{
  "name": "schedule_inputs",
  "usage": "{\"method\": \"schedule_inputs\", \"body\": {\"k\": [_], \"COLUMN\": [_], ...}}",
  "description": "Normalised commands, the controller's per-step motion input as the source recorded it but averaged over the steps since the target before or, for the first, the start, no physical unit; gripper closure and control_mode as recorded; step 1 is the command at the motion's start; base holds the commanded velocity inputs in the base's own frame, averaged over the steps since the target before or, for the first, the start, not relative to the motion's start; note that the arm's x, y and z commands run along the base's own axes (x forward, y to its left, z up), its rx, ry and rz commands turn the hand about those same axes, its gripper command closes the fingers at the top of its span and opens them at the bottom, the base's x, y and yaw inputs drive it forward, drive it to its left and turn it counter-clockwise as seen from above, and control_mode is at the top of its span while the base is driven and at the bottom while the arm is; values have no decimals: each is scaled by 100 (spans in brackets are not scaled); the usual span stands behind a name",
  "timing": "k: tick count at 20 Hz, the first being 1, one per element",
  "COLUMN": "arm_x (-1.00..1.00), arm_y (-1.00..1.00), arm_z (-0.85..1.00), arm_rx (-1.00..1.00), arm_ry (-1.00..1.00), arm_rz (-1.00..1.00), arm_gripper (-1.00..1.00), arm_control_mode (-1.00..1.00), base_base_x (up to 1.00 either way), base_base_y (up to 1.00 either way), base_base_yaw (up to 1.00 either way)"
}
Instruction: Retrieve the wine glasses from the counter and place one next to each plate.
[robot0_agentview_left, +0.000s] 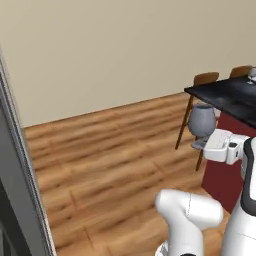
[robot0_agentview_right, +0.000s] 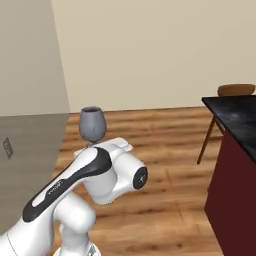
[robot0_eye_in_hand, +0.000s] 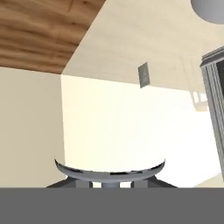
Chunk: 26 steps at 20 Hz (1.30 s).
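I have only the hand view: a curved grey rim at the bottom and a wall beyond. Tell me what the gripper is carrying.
Observer: A wine glass; the gripper is shut on its stem, bowl upright above the hand.
Operator: Report where the island is.
Observer: In the left base view, the black island top lies just beyond the glass, to its right, over a red base.
Operator: Say whether anything is on it.
Observer: Another glass stands at the far right edge, partly cut off.
Operator: Give me the plates.
Observer: I cannot point to any plate now; wooden chairs stand at the island's far side.
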Motion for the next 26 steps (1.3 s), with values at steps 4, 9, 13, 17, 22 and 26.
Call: {"method": "schedule_inputs", "body": {"k": [4,9,13,17,22,26], "arm_x": [0,0,0,0,0,0], "arm_y": [0,0,0,0,0,0], "arm_z": [0,0,0,0,0,0], "arm_rx": [0,0,0,0,0,0], "arm_ry": [0,0,0,0,0,0], "arm_rz": [0,0,0,0,0,0], "arm_gripper": [100,100,100,100,100,100], "arm_control_mode": [100,100,100,100,100,100], "base_base_x": [100,100,100,100,100,100], "base_base_y": [32,17,18,19,8,12], "base_base_yaw": [-7,-7,-6,-5,-4,-6]}}
